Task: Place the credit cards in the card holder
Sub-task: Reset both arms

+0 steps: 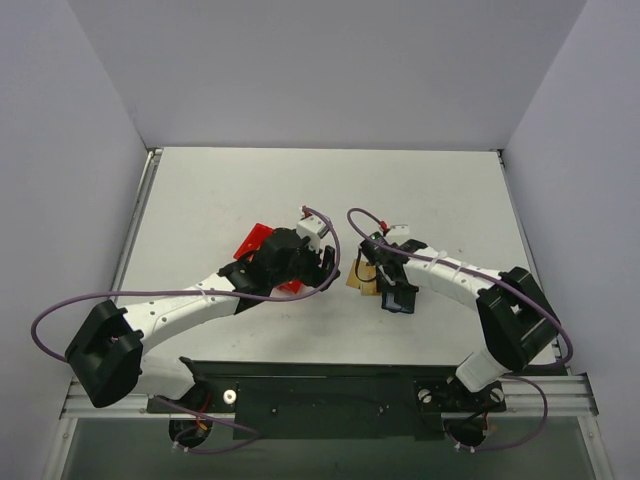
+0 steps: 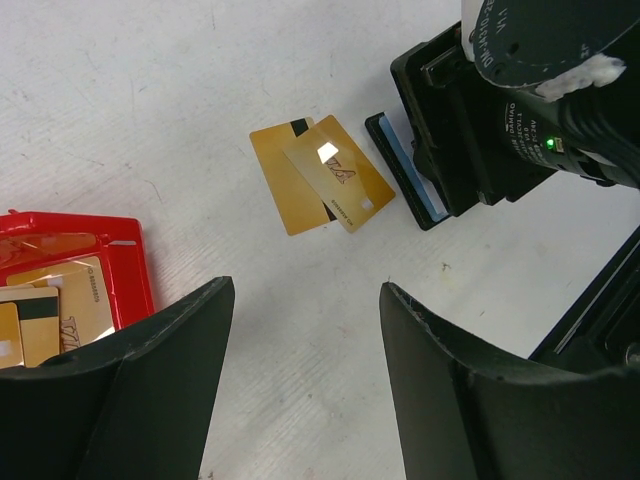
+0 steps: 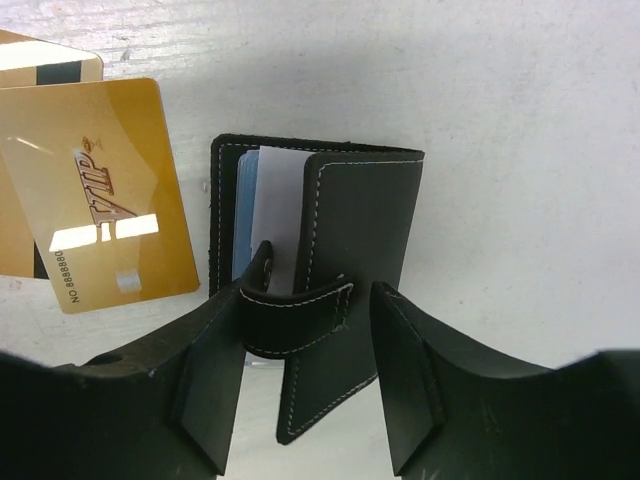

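Two gold credit cards [image 2: 320,175] lie overlapped on the table, the upper one printed VIP [image 3: 100,200]. Just right of them lies the black card holder [image 3: 365,210], its cover lifted and pale grey-blue pockets showing. My right gripper [image 3: 310,300] is open astride the raised cover and its stitched strap. The strap rests against the left finger [image 3: 205,370], and a gap remains before the right finger [image 3: 410,370]. My left gripper [image 2: 305,285] hangs open and empty over bare table, short of the cards. From above, the cards [image 1: 358,282] and the holder [image 1: 400,300] sit between the two arms.
A red plastic bin [image 2: 130,270] with more gold cards inside sits at the left gripper's left side; from above the red bin [image 1: 255,242] lies partly under the left arm. The right arm's wrist [image 2: 520,100] looms close beyond the cards.
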Controlling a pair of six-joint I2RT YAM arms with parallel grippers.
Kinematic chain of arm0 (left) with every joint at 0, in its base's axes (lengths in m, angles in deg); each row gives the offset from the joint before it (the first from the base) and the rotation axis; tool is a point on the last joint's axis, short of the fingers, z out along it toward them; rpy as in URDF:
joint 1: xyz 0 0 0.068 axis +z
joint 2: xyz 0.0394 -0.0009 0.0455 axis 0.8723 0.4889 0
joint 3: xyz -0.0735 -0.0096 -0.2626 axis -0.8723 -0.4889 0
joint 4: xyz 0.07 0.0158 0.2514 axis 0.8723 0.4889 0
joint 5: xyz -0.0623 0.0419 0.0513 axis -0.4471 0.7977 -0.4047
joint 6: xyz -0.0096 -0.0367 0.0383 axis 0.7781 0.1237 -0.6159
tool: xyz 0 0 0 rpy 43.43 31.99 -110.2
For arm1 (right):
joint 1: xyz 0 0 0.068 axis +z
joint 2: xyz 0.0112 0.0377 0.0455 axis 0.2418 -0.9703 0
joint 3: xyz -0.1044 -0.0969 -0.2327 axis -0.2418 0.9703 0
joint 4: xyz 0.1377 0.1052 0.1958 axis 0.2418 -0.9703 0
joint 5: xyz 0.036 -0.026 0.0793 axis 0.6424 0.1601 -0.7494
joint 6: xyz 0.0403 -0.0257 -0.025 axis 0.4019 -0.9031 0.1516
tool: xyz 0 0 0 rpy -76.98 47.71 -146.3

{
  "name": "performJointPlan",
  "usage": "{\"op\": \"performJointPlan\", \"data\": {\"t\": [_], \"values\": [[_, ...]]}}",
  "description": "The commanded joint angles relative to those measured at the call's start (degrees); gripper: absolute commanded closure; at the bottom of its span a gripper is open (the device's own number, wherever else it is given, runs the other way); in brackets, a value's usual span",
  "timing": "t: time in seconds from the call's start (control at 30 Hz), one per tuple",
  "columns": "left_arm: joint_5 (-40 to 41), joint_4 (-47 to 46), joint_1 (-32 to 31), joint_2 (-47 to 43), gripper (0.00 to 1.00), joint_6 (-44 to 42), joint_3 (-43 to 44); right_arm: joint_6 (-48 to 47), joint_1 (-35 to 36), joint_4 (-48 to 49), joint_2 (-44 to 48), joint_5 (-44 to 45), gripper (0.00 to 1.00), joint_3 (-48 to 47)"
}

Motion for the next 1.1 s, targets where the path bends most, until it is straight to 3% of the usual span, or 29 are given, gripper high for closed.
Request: {"op": "performJointPlan", "data": {"t": [0.0, 0.1, 0.2, 0.3, 0.57, 0.83, 1.07], "values": [[-1.0, -3.5, 0.4, 0.0, 0.3, 0.3, -0.3, 0.5, 0.0, -2.8, -1.1, 1.9, 0.59, 0.4], [-1.0, -3.5, 0.4, 0.0, 0.3, 0.3, -0.4, 0.8, -0.1, -2.8, -0.6, 2.0, 0.69, 0.7], [-1.0, -3.6, 0.4, 0.1, 0.3, 0.3, -0.5, 1.1, -0.6, -2.8, 0.9, 2.5, 0.89, 1.2], [-1.0, -3.8, 0.4, 0.3, 0.3, 0.4, -0.4, 1.3, -1.4, -2.8, 4.0, 2.9, 1.0, 2.0], [-1.4, -8.2, 2.2, -1.3, 0.3, 3.6, -3.0, -1.8, -3.1, -0.1, 18.4, -1.0, 1.0, 2.1], [-7.1, -19.0, 9.1, -5.9, 0.3, 13.3, -10.3, -4.6, -8.6, 8.1, 32.1, -21.5, 1.0, 1.4], [-13.5, -29.2, 11.4, -5.8, 0.3, 18.5, -14.6, -4.6, -8.7, 16.3, 37.3, -42.4, 1.0, -2.8]]}}
